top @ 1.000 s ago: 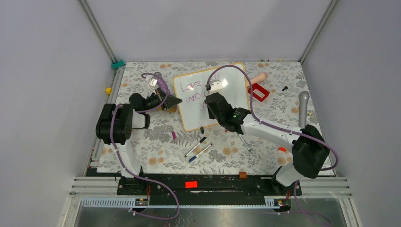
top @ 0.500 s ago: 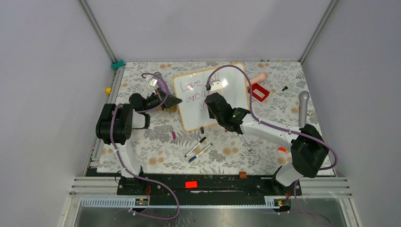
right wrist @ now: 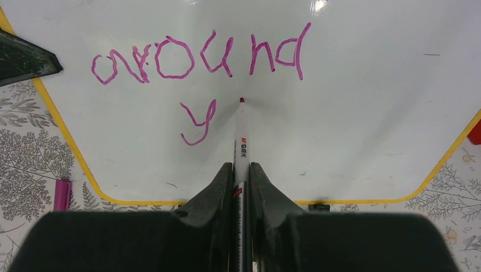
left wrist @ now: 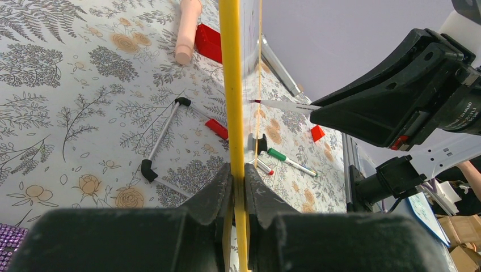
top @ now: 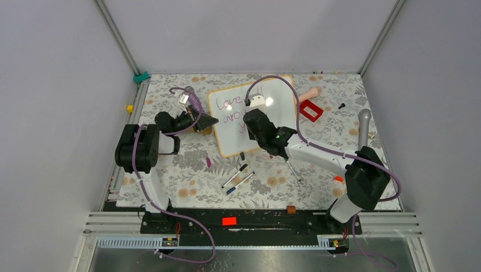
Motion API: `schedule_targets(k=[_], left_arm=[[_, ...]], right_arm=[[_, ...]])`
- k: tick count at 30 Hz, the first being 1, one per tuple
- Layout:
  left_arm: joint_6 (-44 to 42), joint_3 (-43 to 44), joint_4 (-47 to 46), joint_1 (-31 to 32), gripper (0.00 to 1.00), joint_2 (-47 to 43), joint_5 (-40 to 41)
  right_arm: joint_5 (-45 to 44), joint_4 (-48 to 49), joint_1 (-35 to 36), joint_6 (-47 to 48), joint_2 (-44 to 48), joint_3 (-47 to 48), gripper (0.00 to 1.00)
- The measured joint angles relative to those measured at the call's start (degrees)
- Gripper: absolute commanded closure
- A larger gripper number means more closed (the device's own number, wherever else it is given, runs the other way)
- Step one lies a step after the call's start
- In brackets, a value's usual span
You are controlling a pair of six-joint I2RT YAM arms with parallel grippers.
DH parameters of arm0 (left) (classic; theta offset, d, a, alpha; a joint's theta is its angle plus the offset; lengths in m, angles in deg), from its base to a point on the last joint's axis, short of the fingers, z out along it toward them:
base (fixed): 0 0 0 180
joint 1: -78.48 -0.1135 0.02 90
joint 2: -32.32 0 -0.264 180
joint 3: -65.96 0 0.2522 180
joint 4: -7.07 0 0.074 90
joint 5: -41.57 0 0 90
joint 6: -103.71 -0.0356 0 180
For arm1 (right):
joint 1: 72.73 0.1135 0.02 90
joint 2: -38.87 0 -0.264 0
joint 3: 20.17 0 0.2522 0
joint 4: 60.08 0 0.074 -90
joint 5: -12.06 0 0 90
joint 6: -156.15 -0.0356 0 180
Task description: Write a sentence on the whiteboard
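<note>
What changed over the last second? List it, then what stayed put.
The right arm shifted slightly left and farther from its base; its marker tip now sits just right of the y. Nothing was taken or let go. Unchanged: right fingers shut on the marker, left fingers clamping the whiteboard edge, pens on the table.

one whiteboard [top: 228, 141], one held marker [right wrist: 240, 148], three loose markers [top: 235, 176], one pink cap [top: 208, 162].
</note>
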Motion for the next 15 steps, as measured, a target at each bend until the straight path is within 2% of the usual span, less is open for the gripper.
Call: schedule_targets(k=[15], left_arm=[[0.0,0.0,0.1,0.0,1.0,0.0,0.0]], right_arm=[[2.6,-0.4,0.0,0.1,-0.3,0.4,1.0]])
